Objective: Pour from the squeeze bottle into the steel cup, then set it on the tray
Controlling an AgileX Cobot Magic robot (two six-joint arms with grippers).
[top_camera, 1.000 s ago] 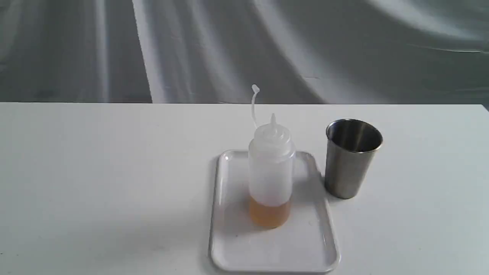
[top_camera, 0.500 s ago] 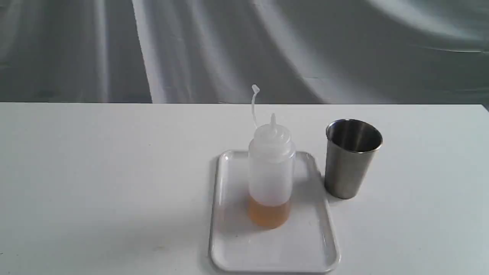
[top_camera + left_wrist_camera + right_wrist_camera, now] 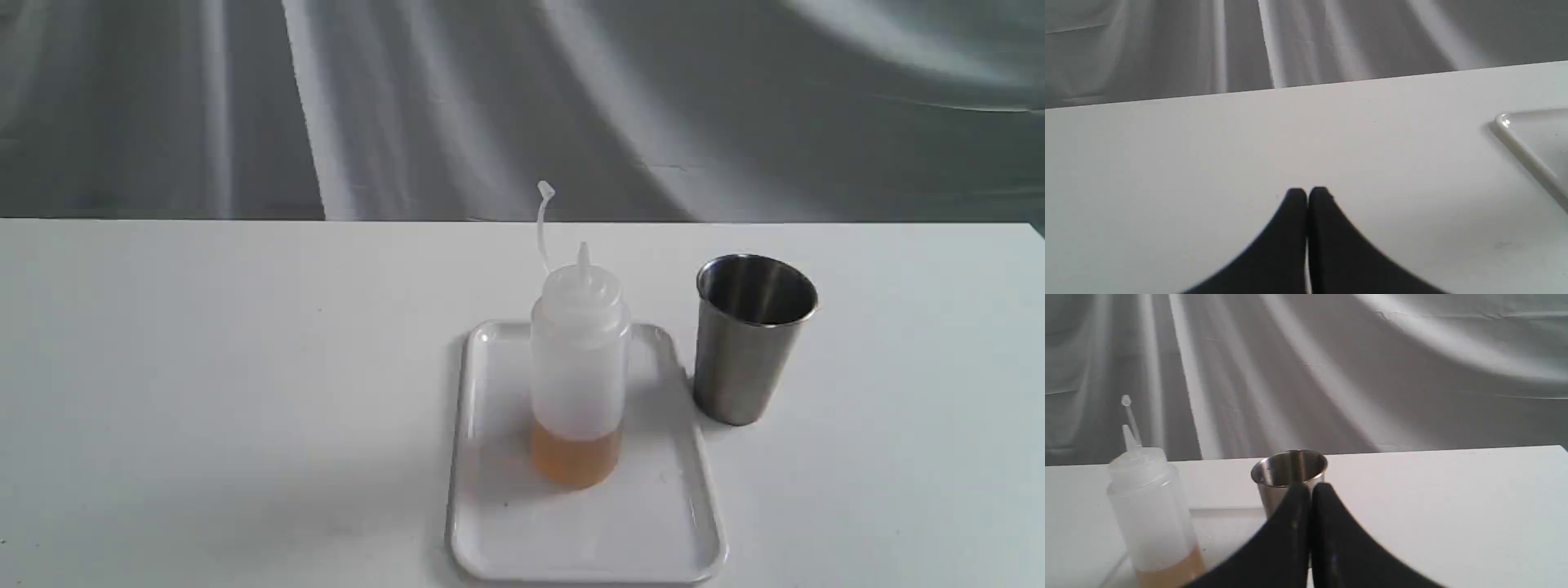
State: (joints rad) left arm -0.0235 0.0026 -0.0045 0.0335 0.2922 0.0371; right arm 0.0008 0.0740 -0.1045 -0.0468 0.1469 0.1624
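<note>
**Nothing on the Table Has Moved in the Last Second**

On the white table (image 3: 204,367), the tray (image 3: 498,531) carries the squeeze bottle (image 3: 580,367), upright. The steel cup (image 3: 747,359) stands just right of the tray. Left gripper (image 3: 1307,194) and right gripper (image 3: 1310,490) are both closed, empty.

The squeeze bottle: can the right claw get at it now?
Probably yes: the squeeze bottle stands clear on the tray, but the right claw is shut and faces the steel cup.
</note>
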